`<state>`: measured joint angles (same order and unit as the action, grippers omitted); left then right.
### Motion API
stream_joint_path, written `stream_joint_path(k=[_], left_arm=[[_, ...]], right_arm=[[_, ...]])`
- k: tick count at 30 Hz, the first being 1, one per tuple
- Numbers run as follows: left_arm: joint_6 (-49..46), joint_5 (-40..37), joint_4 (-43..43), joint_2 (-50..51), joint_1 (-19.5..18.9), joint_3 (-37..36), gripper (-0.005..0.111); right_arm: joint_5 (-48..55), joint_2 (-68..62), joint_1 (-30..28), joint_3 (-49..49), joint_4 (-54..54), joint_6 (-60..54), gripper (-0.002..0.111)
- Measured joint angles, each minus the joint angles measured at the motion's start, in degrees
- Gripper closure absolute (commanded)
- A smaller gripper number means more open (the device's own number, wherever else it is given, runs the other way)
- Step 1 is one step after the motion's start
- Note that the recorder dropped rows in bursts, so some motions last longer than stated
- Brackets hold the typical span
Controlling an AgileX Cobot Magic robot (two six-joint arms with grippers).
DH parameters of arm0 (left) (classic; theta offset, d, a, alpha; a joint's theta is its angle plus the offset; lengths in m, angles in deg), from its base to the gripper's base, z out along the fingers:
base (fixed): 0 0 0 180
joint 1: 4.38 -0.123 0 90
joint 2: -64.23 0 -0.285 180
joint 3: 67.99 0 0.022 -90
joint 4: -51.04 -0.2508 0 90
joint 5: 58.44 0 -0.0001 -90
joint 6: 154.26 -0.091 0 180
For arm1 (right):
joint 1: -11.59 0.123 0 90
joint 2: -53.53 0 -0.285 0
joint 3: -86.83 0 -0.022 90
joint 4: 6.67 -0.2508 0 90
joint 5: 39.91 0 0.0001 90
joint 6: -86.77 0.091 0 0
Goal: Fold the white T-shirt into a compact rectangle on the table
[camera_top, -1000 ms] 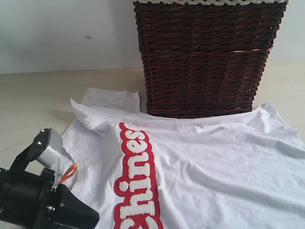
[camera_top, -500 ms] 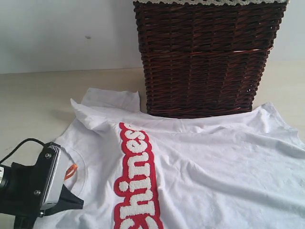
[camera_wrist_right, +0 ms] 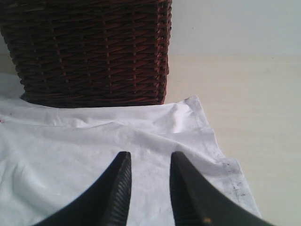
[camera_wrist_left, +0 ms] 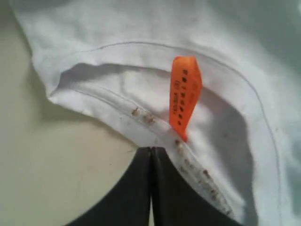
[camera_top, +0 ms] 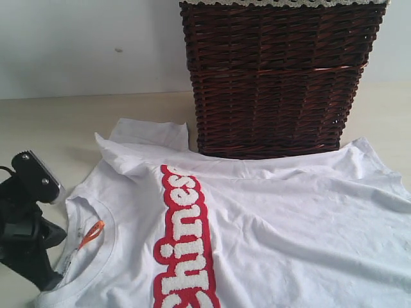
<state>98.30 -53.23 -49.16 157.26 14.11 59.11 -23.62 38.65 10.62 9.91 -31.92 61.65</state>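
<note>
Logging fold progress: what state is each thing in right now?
T-shirt: spread flat, print up, unfolded; one sleeve rumpled.
Tag: looped, inside the collar.
Basket: upright.
Left gripper: shut, at the collar rim.
Right gripper: open, over the shirt.

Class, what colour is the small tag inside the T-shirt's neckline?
The tag is orange with small dark print, clearest in the left wrist view.
</note>
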Motion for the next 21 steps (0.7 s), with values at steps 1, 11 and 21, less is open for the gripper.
stream_joint_path(k=[1,11,21], left_arm=[[3.3,0.9,0.0,-0.1,0.0,0.1,0.107],[8.4,45.1,0.0,-1.5,0.8,2.4,0.107],[-15.7,27.4,-0.1,-1.6,13.0,5.3,0.107]], right_arm=[[0.0,0.0,0.0,0.0,0.0,0.0,0.079],[0.0,0.0,0.0,0.0,0.0,0.0,0.079],[0.0,0.0,0.0,0.0,0.0,0.0,0.079]])
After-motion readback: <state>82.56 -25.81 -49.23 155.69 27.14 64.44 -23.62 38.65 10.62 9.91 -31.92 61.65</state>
